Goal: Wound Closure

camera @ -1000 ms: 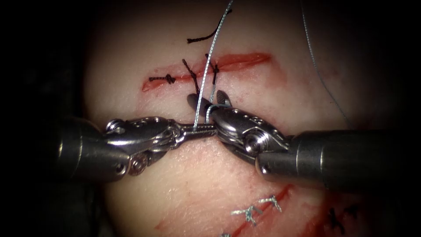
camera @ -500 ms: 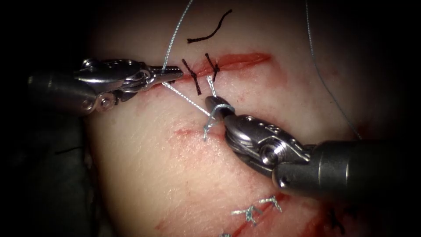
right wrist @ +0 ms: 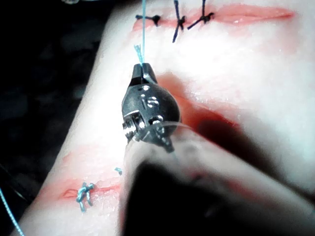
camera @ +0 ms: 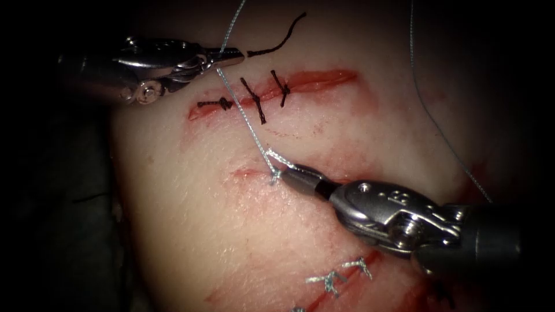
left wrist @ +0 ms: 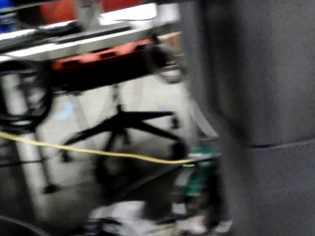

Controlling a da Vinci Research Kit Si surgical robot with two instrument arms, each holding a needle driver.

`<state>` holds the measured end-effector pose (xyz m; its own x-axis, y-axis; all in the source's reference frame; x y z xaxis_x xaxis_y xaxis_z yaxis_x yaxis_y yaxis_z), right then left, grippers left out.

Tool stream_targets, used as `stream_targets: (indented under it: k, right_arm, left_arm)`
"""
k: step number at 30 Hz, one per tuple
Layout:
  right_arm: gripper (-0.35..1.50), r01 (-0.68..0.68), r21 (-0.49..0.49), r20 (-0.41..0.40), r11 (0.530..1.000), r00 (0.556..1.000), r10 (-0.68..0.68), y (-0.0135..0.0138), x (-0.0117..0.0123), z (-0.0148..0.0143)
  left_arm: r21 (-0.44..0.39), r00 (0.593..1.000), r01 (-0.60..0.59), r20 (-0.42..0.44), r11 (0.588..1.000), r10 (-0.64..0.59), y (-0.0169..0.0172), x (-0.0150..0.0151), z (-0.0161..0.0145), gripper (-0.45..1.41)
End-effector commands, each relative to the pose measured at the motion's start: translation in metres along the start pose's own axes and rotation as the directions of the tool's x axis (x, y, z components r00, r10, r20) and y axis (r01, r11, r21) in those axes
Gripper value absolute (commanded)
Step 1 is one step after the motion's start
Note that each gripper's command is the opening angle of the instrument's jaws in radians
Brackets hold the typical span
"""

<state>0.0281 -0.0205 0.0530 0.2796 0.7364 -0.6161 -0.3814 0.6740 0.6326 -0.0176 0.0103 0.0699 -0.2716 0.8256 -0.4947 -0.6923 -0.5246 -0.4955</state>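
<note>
Thread point(camera: 245, 118), pale, limp and slippery, strung taut over the tissue point(camera: 191, 231) between your left claw point(camera: 234, 56) above the cut point(camera: 277, 89) and right claw point(camera: 284, 171) below it, both pinching it; grip lightly, near the knot.

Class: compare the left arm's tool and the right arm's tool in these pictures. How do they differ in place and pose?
The left tool sits above the cut, near its left end; the right tool lies below the cut, over the tissue. The left tool's jaws point right; the right tool's point up and left. Both have jaws shut on the pale thread, which stretches between them over the dark stitches.
</note>
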Motion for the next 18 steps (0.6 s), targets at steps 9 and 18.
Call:
stream_targets:
  k: [9,18]
  right_arm:
    - [-0.35,0.211,0.361,0.030,0.908,0.971,-0.238,0.0000,-0.0028,0.0022]
    - [-0.35,0.281,0.436,0.013,0.855,0.948,-0.318,-0.0034,-0.0038,0.0042]
  left_arm:
    - [0.089,0.983,-0.181,-0.004,0.979,0.182,-0.0017,0.0019,0.0026,-0.45]
    - [0.277,0.853,-0.520,0.116,0.808,0.509,-0.0051,0.0046,0.0045,-0.45]
